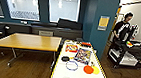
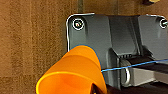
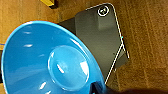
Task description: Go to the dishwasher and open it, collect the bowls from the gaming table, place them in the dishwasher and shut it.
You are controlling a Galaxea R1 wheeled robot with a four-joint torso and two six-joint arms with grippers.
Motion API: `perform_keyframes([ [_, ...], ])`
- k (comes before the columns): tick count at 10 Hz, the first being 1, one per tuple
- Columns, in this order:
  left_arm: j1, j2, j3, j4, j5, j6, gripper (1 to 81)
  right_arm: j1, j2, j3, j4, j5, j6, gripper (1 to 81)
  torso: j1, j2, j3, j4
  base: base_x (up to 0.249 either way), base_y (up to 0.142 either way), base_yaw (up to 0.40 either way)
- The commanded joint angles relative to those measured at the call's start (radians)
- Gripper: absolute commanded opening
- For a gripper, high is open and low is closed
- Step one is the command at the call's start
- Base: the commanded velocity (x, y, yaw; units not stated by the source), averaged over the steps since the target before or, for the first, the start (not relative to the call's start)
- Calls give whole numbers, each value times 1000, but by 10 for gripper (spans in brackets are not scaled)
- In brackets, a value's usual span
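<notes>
The gaming table (image 1: 58, 66), white-topped with a yellow frame, stretches away right in front of me in the head view. On it lie an orange bowl (image 1: 88, 69), a yellow bowl (image 1: 96, 70) touching it, and a pale bowl with a bluish rim (image 1: 72, 65). In the left wrist view, another orange bowl (image 2: 72, 72) hangs tilted over the floor, with my left gripper (image 2: 96, 90) shut on its rim. A blue bowl (image 3: 50, 60) hangs tilted in the right wrist view, where my right gripper (image 3: 98, 88) is shut on its edge. The dishwasher is out of view.
Colourful game boxes (image 1: 83, 55) and a small black object (image 1: 65, 58) lie further up the gaming table. A wood-topped table (image 1: 28, 41) stands to the left. On the right are a teal pillar (image 1: 100, 24) and a person (image 1: 123, 27) at a black rig.
</notes>
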Motion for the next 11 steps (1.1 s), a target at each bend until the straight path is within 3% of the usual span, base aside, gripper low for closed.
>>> perform_keyframes([
  [1,-31,36,-72,30,38,28,10,32,40,-82,-14,-90,-41,10,0,0,0,0,0,0,0],
  [5,-3,162,-248,47,-16,40,10,23,131,-206,-13,-113,-59,10,0,0,0,0,0,0,0],
  [11,12,197,-253,78,-27,48,10,-4,188,-266,-2,-99,-57,10,0,0,0,0,0,0,0],
])
